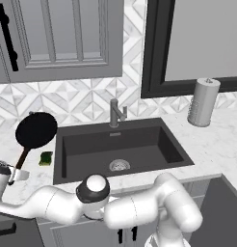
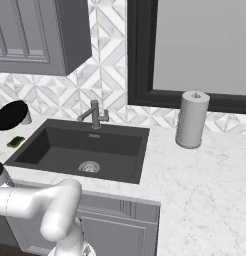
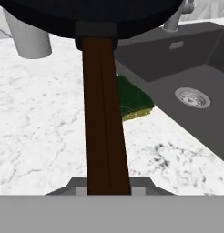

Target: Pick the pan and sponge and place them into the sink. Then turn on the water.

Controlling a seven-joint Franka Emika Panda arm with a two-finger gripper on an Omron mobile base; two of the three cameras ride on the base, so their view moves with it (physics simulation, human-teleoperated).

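The black pan (image 1: 36,129) is tilted up above the counter left of the sink (image 1: 139,140), its reddish-brown handle (image 3: 102,118) running down into my gripper (image 1: 13,174). The gripper (image 3: 108,189) is shut on the handle's end, a finger on each side. The yellow sponge (image 1: 46,158) with its green face up lies on the marble between the pan and the sink's left rim, partly behind the handle in the hand view (image 3: 134,99). The dark basin (image 2: 70,145) holds only its silver drain (image 2: 89,166). The grey faucet (image 1: 115,113) stands at the back rim; no water runs.
A grey soap dispenser (image 3: 27,36) stands on the counter behind the pan. A paper towel roll (image 1: 203,102) stands at the right of the sink. Upper cabinets (image 1: 62,34) hang above the left counter, and a dark-framed window (image 2: 195,45) sits over the sink's right.
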